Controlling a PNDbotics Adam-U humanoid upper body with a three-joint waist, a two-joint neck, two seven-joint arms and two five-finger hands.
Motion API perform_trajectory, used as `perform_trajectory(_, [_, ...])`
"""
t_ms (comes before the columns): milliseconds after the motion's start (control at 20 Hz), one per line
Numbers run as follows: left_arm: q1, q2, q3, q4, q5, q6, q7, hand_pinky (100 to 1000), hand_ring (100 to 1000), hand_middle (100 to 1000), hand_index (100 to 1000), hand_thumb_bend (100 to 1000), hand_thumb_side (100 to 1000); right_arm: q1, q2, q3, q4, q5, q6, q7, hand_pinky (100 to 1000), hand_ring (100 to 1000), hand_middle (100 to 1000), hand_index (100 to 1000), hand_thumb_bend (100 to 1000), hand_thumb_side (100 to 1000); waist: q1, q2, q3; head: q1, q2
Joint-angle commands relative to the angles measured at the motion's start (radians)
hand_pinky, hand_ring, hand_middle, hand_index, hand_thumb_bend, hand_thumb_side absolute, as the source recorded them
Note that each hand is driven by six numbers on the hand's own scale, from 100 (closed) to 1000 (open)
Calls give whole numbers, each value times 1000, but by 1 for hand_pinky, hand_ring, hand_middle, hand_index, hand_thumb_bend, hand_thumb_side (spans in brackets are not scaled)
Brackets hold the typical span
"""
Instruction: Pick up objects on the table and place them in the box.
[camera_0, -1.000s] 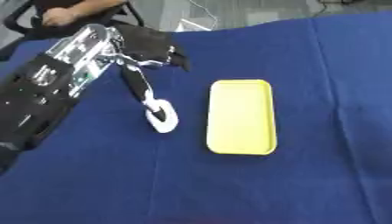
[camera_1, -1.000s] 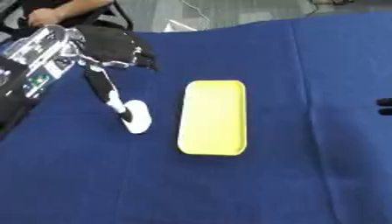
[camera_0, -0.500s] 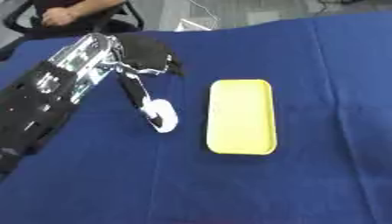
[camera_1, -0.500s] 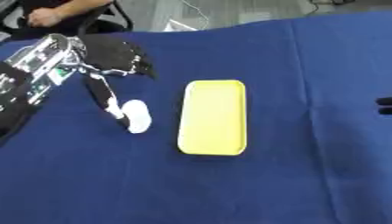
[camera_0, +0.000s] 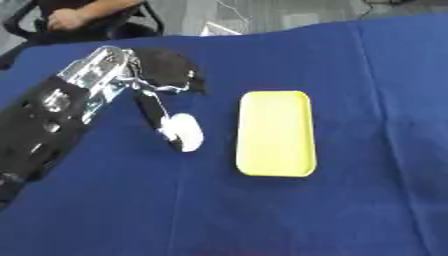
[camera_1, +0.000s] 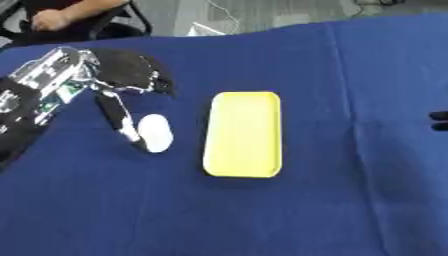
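A blue table (camera_0: 350, 200) fills the view. On it lies the yellow box (camera_0: 276, 132), a shallow tray set lengthwise. Left of the box, the left hand (camera_0: 162, 80) reaches in from the left, fingers apart; one long finger appears to touch a small white object (camera_0: 184, 132) lying just left of the box. At the right edge, well right of the box, only dark fingertips of the right hand (camera_1: 439, 121) show; their state cannot be told.

Matt blue cloth table cover (camera_0: 350, 200), smooth yellow tray (camera_0: 276, 133), perhaps plastic
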Motion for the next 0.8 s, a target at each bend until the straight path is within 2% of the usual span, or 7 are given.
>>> perform_trajectory(50, [-11,11,4,0,-9,-161,-150,878,884,819,931,869,944,-9,-13,-2,-16,-2,2,3,671,688,886,972,292,784,-7,-11,-2,1,-15])
perform_trajectory(800, [-4,-1,-4,21,-21,-176,-147,876,881,814,919,870,955,-10,-13,-2,-17,-2,2,3,671,689,886,972,290,783,-7,-9,-4,-1,-17])
